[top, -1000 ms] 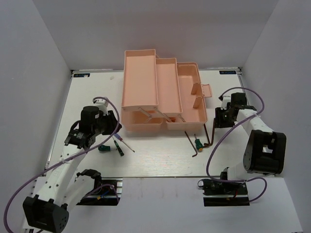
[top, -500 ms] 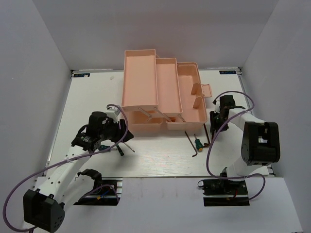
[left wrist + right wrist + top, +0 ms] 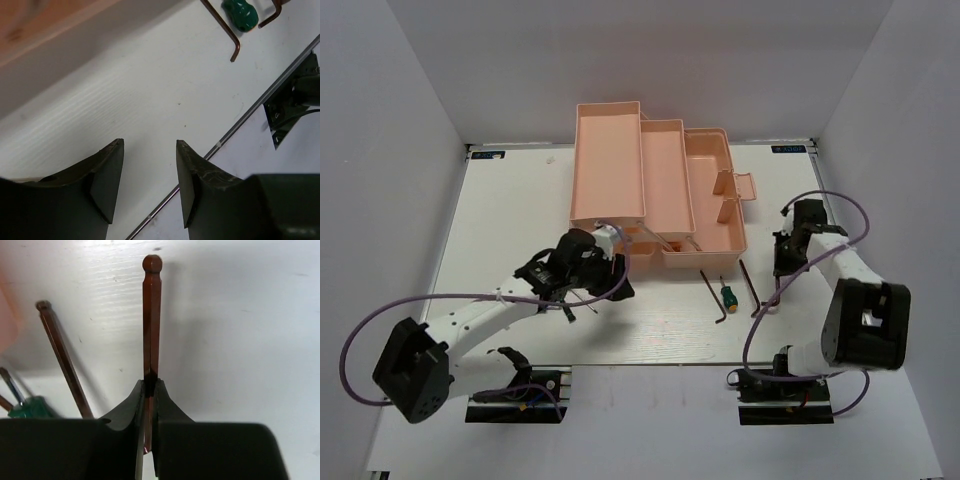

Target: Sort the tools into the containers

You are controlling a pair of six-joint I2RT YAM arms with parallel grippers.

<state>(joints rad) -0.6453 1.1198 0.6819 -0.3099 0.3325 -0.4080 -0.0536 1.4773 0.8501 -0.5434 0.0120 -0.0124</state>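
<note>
The right gripper (image 3: 151, 384) is clenched on a dark, ball-ended hex key (image 3: 152, 315), pinching its shaft with the ball end pointing away from the wrist. The key sits to the right of a second hex key (image 3: 62, 357) and the stubby green screwdriver (image 3: 30, 407), both lying on the white table (image 3: 510, 210) just on the near side of the open peach-pink toolbox (image 3: 660, 200). The left gripper (image 3: 149, 145) hangs released, jaws apart with nothing between them, over bare table by the toolbox's near wall, left of those tools.
</note>
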